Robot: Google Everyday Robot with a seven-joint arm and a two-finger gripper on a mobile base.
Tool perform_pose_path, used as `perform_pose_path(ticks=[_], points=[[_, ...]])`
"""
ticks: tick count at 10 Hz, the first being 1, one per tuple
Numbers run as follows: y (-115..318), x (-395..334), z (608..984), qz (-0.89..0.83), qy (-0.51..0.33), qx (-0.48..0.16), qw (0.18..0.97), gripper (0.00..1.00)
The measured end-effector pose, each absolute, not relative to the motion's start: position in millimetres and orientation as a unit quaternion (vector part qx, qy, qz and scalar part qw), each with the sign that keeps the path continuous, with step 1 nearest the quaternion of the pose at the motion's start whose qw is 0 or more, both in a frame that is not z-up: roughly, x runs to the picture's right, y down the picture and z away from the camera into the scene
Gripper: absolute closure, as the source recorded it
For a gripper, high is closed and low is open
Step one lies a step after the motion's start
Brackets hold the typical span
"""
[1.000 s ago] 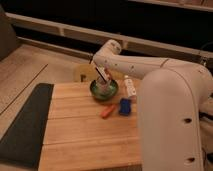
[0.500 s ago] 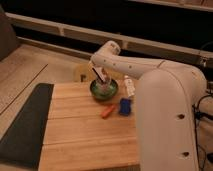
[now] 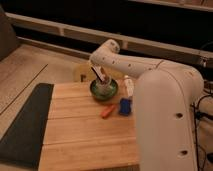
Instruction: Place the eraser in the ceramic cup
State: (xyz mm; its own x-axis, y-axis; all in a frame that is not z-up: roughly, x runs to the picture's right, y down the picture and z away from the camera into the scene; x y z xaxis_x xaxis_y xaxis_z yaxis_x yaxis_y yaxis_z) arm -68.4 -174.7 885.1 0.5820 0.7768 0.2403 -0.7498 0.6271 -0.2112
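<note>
The white arm reaches across the wooden tabletop [image 3: 85, 135] so that the pincer [image 3: 103, 82] hangs well above the dark-green ceramic cup [image 3: 104, 89] near the far edge; how far it is open I cannot tell. A dark stick-like shape slanting at the pincer may be the eraser [image 3: 96, 74], but it blurs with the fingers. Near the cup lie an orange stick [image 3: 107, 111] and a blue block [image 3: 125, 106], and the arm's bulk hides the tabletop's right side.
</note>
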Motion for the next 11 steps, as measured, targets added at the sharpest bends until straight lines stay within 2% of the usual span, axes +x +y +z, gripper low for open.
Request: perform_pose_path(ticks=[5,9,11], points=[[-172,-59,875,0.436,-0.144,-0.053,0.887,0.20],[-179,-52,824,0.447,-0.113,-0.069,0.885,0.20],[-181,-49,809,0.451,-0.100,-0.073,0.884,0.20]])
